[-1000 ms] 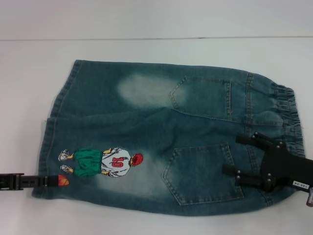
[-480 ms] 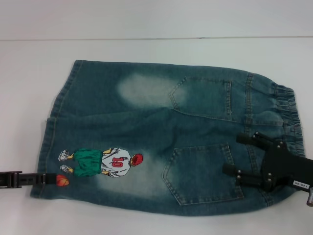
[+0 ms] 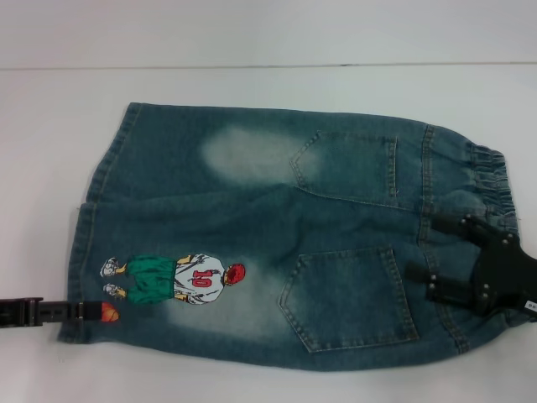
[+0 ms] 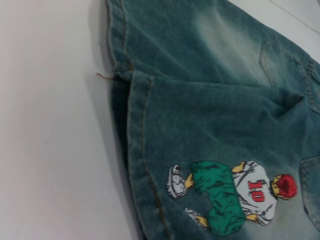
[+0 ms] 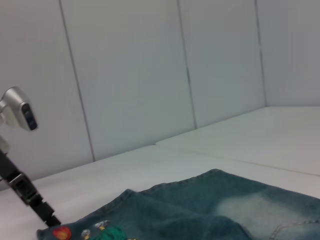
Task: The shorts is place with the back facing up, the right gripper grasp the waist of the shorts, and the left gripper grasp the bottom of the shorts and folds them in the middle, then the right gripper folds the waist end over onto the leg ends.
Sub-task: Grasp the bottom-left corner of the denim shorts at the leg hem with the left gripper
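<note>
Watching the head view, I see my right gripper (image 3: 436,256) hovering over the waist end of the denim shorts (image 3: 277,235), its two black fingers (image 3: 453,225) spread wide apart and holding nothing. One finger points across the seam below the elastic waistband (image 3: 491,180), the other lies just past the edge of the nearer back pocket (image 3: 348,298); whether the tips touch the cloth I cannot tell. The waistband sits behind and to the outer side of the jaws, and the farther back pocket (image 3: 348,164) is beyond them, toward the far edge of the table (image 3: 252,84).

My left gripper (image 3: 92,311) reaches in low at the opposite end, a thin black finger (image 3: 50,311) meeting the hem of the nearer leg. Its tip ends at the small orange basketball (image 3: 109,312) printed by the hem, just beside the basketball-player print (image 3: 172,279) with the red 10. I cannot tell if these jaws are parted or closed on the hem.

From the left wrist view the leg hems (image 4: 135,125) lie flat on the white table, one leg overlapping the other, with a loose thread (image 4: 105,76) poking out at the hems where the two legs meet. The shorts lie spread back side up, waist toward my right arm, legs toward my left.
</note>
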`<state>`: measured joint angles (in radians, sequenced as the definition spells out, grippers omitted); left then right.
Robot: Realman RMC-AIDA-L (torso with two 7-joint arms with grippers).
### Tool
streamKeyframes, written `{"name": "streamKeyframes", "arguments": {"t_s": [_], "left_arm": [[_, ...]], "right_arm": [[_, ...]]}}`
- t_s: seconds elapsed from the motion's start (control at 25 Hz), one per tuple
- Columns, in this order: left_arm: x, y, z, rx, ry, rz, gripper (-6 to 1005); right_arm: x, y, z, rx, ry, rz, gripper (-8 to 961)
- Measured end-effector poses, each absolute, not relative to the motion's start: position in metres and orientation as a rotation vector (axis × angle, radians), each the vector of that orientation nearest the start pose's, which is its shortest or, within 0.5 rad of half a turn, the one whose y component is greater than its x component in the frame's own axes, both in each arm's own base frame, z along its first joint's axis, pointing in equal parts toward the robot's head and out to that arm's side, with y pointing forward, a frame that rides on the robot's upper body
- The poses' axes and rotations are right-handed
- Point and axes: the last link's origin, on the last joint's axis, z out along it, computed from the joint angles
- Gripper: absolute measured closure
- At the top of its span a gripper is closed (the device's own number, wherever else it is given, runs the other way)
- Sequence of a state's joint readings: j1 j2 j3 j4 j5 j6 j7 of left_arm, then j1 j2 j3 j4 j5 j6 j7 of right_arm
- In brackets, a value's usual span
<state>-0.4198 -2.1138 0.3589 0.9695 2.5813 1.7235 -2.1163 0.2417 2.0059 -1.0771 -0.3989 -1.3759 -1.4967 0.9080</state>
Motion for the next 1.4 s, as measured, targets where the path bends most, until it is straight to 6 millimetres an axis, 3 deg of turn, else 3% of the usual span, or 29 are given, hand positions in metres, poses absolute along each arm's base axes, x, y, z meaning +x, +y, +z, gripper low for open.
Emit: {"name": "streamKeyframes", "arguments": {"t_s": [0.72,1.0,1.4], "left_arm": [[-0.346,0.261,0.048,-2.274,-1.798,-0.235,113],[-0.336,0.266,0.046,-2.324,-1.784,-0.277,113],[-0.340,0.269,0.047,-2.302,-1.772,-0.223,141]], "right_arm": [[0.328,0.253,-0.010,-2.427,0.550,0.863,4],[0.328,0.256,-0.010,-2.425,0.550,0.851,4],[0.329,0.255,-0.012,-2.421,0.541,0.844,5]]}}
